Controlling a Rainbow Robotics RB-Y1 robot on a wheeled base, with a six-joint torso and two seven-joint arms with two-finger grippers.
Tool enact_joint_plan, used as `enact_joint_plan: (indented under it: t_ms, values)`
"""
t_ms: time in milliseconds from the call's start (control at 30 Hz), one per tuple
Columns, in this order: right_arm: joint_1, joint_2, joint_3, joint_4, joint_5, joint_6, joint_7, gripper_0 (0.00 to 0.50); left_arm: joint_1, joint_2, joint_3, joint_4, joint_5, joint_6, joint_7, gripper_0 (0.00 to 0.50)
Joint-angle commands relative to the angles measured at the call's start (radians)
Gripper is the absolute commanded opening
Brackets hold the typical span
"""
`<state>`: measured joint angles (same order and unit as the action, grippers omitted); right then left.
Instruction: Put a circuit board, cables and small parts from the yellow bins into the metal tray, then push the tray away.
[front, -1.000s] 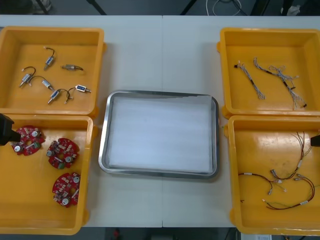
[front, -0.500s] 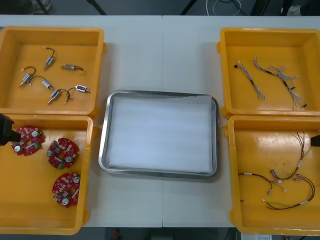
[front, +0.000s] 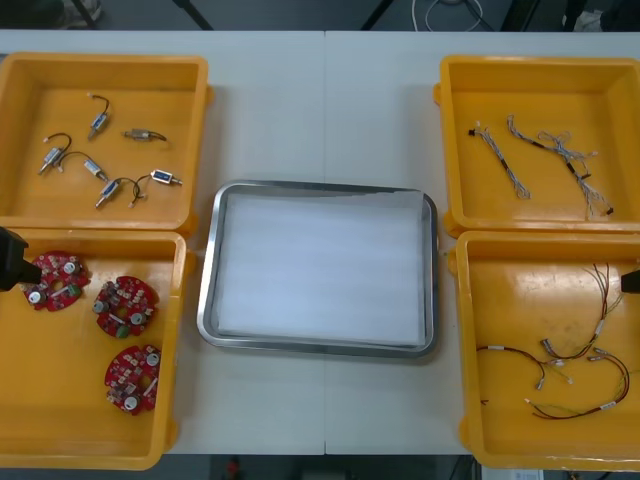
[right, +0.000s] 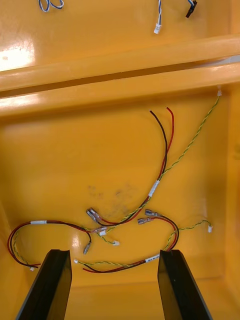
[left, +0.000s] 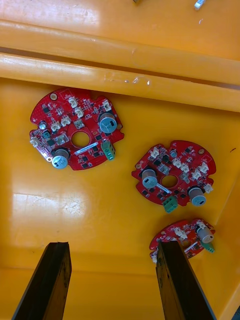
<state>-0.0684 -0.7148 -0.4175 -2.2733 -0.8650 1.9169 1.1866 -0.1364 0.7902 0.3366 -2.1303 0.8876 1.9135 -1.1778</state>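
3 round red circuit boards (left: 75, 129) lie in the near-left yellow plastic bin (front: 60, 400), just beyond the spread, empty left gripper (left: 112, 246). The right gripper (right: 114, 252), also spread, hovers over thin red and yellow cables (right: 153, 188). The white-lined metal tray (front: 318, 347) sits mid-tabletop (front: 325, 110).

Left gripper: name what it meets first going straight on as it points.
The left gripper would probably first meet the bare floor of the yellow bin, between its open fingers; depth is unclear. The nearest circuit board lies by one fingertip and might be clipped.
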Motion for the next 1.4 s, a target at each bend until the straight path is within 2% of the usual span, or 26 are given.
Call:
enact_joint_plan:
  t_ms: [33, 1400]
  values:
    - [-0.001, -0.037, 0.008, -0.028, -0.008, 0.003, -0.004, 0.500, 0.017, 0.037, 0.025, -0.028, 0.007, 0.006, -0.106, 0.500]
    - [-0.001, -0.037, 0.008, -0.028, -0.008, 0.003, -0.004, 0.500, 0.017, 0.037, 0.025, -0.028, 0.007, 0.006, -0.106, 0.500]
